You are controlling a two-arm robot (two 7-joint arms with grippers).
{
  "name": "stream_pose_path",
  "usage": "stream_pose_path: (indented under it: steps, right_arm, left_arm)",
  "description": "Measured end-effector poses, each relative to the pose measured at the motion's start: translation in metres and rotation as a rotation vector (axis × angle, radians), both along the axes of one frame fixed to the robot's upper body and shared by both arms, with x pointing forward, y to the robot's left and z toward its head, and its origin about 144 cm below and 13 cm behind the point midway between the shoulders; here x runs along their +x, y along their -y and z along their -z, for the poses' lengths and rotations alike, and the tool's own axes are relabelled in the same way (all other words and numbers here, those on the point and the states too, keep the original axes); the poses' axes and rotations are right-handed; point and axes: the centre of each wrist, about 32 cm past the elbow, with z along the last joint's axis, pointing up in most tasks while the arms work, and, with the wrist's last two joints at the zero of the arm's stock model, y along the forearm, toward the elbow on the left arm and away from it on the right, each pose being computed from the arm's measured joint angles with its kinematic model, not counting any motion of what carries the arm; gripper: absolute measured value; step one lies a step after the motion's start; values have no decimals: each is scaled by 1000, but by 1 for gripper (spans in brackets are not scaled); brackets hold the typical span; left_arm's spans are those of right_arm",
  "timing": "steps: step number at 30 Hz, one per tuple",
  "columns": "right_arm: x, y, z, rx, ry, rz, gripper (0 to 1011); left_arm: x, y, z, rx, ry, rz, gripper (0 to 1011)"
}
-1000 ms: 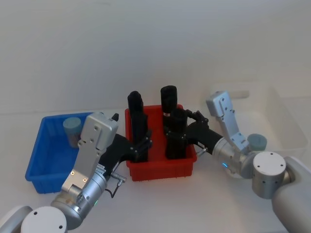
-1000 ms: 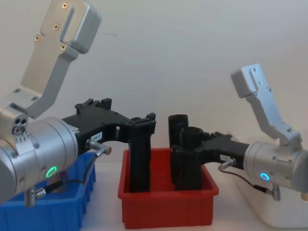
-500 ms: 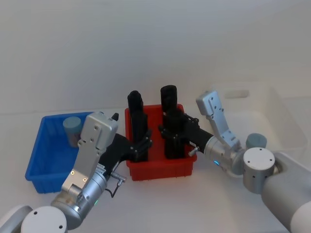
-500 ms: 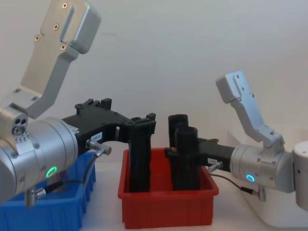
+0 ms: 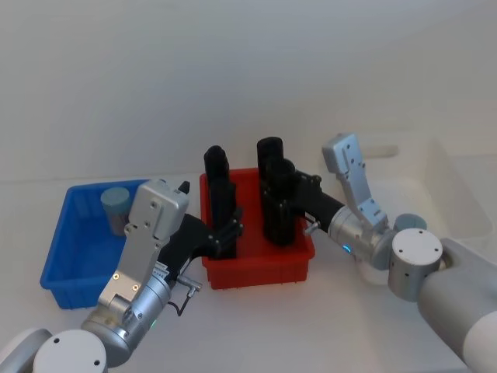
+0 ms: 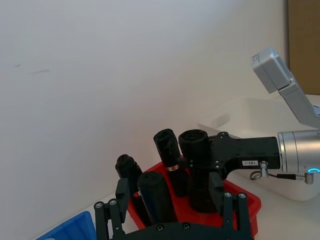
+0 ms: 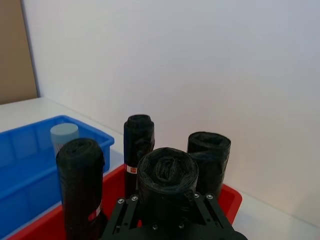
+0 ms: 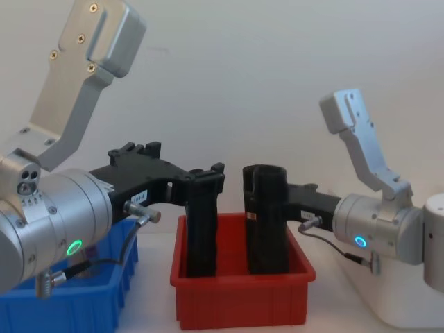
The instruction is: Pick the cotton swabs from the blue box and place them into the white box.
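One cotton swabs jar (image 5: 115, 203) with a pale blue-grey lid stands in the far corner of the blue box (image 5: 56, 250) at the left. A second pale lid (image 5: 409, 225) shows inside the white box (image 5: 460, 194) at the right. Both grippers are over the red bin between the boxes, not at the blue box. My left gripper (image 5: 227, 233) is open, its fingers straddling a black roll (image 8: 201, 229). On the bin's right side, my right gripper (image 5: 281, 203) is closing on another black roll (image 8: 267, 215), standing upright.
The red bin (image 5: 256, 268) holds several tall black rolls and sits between the blue and white boxes. My two arms crowd it from both sides. Bare white table lies in front of the bins and behind them up to the wall.
My right arm moved only a little over the red bin, and its gripper has begun to close on a black roll. The left arm has not moved.
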Motion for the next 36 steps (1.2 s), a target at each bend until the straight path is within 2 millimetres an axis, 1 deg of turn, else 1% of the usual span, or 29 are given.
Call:
stream_pose_path:
  steps: [7, 16, 25, 36]
  right_arm:
    - [-6, 3, -11, 39, 42, 22, 381]
    - [-24, 13, -34, 90, 110, 75, 342]
    - [-39, 22, -49, 101, 152, 157, 341]
    - [-51, 35, -59, 86, 176, 297, 341]
  left_arm:
    - [0, 0, 0, 0, 0, 0, 1004]
    - [0, 0, 0, 0, 0, 0, 1004]
    - [0, 0, 0, 0, 0, 0, 1004]
    - [0, 0, 0, 0, 0, 0, 1004]
